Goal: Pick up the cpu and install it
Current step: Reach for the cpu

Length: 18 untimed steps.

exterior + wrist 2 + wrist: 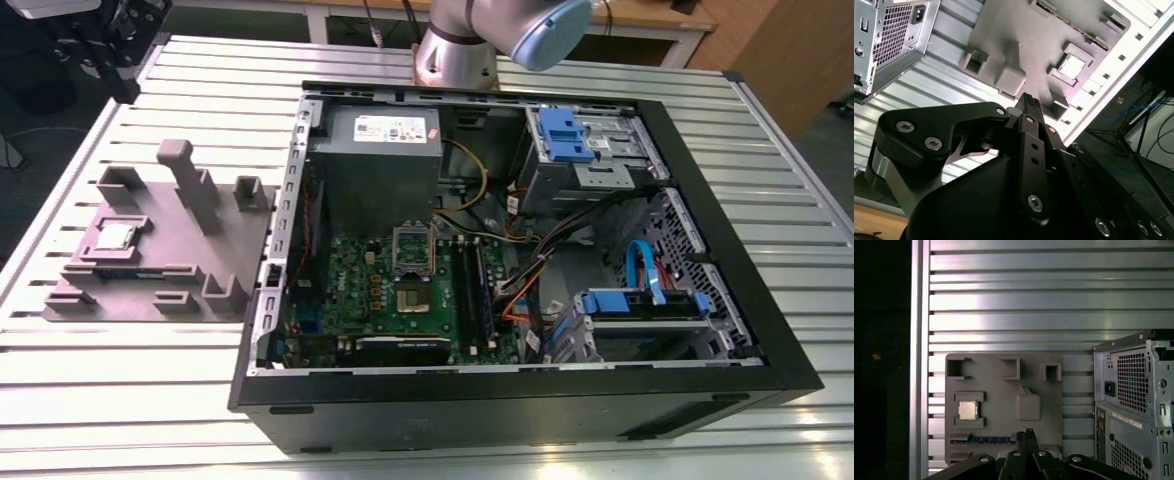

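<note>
The cpu, a small flat silver square, lies in a recess of the grey holder plate on the slatted table, at the exterior view's left of the open computer case. It also shows in both wrist views, cpu and cpu. My black gripper hangs high above the holder plate, well apart from the chip, its fingers together with nothing between them. In the second wrist view the gripper points toward the plate. The motherboard socket lies in the case with its silver frame raised.
The open case holds a grey power supply, cables and blue drive bays. The case's rear panel stands beside the plate. A memory strip lies along one edge of the plate. Grey posts rise from the plate. The arm's base stands behind the case.
</note>
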{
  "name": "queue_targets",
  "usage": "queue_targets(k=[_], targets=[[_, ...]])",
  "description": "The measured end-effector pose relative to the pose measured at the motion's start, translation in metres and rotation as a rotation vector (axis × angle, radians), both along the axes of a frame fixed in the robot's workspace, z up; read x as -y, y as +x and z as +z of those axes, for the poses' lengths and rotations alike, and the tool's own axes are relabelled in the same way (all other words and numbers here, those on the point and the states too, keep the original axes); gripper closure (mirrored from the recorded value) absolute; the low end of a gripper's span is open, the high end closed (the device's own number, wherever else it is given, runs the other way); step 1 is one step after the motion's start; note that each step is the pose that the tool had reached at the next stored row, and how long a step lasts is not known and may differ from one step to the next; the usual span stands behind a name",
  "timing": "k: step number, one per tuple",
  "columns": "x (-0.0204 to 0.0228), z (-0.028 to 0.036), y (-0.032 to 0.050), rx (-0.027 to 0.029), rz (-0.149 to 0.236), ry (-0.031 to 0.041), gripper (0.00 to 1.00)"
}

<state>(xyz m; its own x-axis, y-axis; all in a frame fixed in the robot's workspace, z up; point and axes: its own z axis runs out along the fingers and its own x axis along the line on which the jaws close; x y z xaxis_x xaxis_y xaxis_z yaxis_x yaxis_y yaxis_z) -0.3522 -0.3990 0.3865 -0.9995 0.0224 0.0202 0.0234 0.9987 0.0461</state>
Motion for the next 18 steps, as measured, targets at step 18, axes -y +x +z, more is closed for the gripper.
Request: queue_targets(k=[18], targets=[[0.0, -0.0001, -0.0221, 0.0, 0.0, 0.0, 0.89]])
